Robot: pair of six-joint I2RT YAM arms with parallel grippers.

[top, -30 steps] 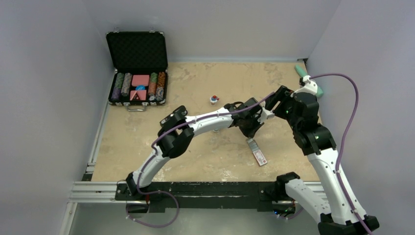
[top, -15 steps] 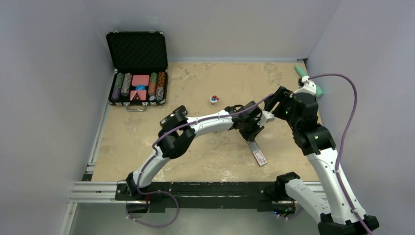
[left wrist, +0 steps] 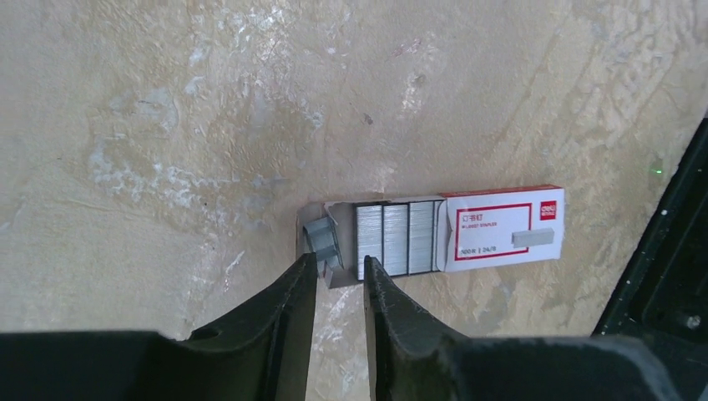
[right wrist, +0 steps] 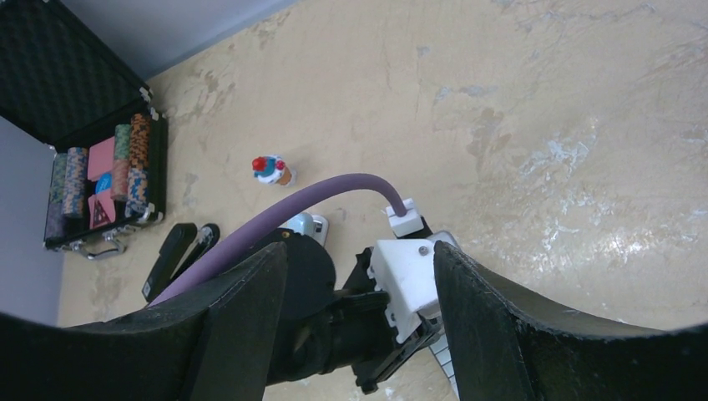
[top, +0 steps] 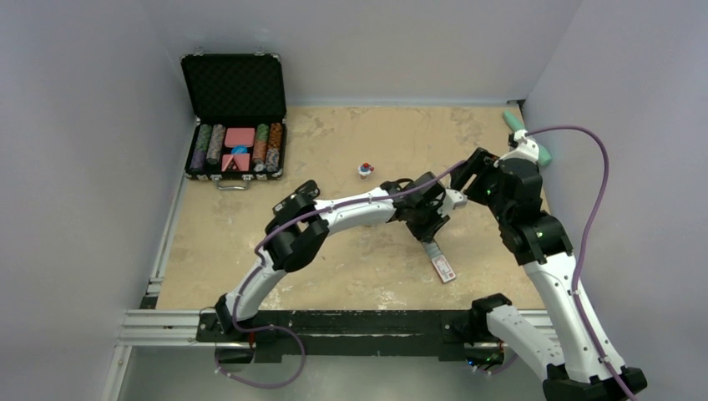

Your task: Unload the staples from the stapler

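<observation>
Staple box (left wrist: pixel 501 230), red and white, lying toward the bench's near edge, right of centre.
- Label: white panel inside a red frame. The grey print is too small to read.
- Lower line: ends "24/" plus 1 unclear digit.
- Corner: red brand square, illegible.
- No other legible text.

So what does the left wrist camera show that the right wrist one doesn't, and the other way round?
Only the left wrist view gives a clear look into the open red-and-white box, with its silvery rows, the loose staples at its open end, and the left claw close by, slightly open and holding nothing.
Only the right wrist view shows the black stapler, a chip case, a small toy and a purple cable.
Both show the tan table.
</observation>
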